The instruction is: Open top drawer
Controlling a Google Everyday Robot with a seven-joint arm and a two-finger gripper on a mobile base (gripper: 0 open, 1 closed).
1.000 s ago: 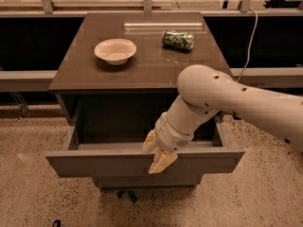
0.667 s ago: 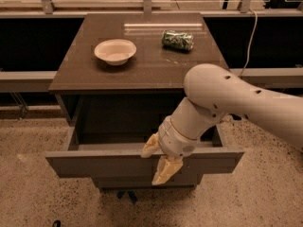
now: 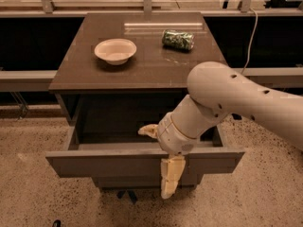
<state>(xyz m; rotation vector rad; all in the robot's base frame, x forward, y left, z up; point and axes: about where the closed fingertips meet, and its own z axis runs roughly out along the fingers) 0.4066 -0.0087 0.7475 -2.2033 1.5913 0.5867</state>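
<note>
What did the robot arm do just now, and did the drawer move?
The gripper on the white arm shifted slightly right along the wide dark grey-brown top drawer, and its jaws spread wider: one now hangs down outside the front, the other points inside. The drawer stayed open as before. The cream round bowl and green can on the cabinet top did not move.

Top drawer [image 3: 94, 163] stands well out, grey interior showing. Tool [image 3: 160, 156] sits at the drawer's front rim, right of centre. Its fingers [image 3: 171, 176] are spread, one inside the box, one hanging down the front face. On the surface [image 3: 156, 70]: pale bowl [image 3: 115, 50], and apart from it a green can [image 3: 178, 39] on its side.
</note>
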